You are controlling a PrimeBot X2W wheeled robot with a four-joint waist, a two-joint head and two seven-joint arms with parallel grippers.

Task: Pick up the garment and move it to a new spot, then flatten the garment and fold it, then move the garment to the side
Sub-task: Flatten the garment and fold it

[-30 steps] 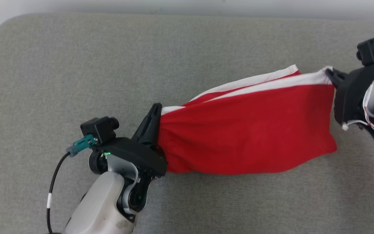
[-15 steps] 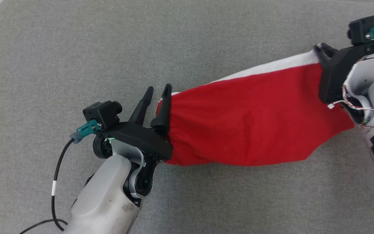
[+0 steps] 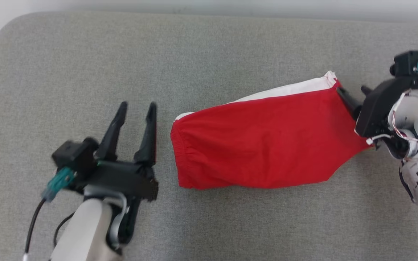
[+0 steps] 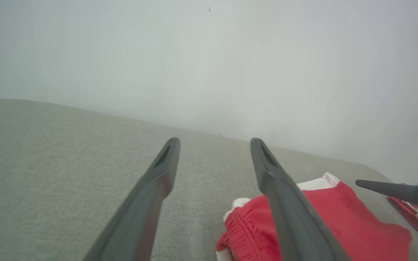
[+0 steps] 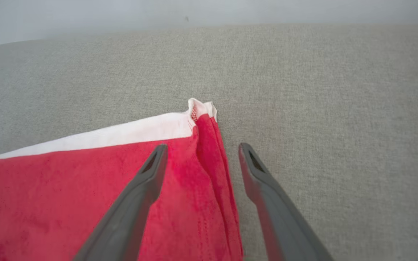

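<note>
left fingers [image 3: 114,127] and right fingers [image 3: 347,99] now spread, garment [image 3: 259,145] let go

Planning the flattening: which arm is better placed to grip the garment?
Right. The right gripper, fingers open, straddles the red cloth garment at its edge; the left gripper stands apart over the grey fabric cushion.

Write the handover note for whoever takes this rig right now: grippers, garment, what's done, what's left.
Red cloth garment with a white band: lying loose on the grey fabric cushion, roughly spread, with one end gathered.
Left gripper: open, empty, beside the gathered end and apart from it.
Right gripper: open, holding nothing, fingers astride the opposite edge.
Done: the garment seems to be set down at its spot.
Left: flatten it, fold it, move it aside.
</note>
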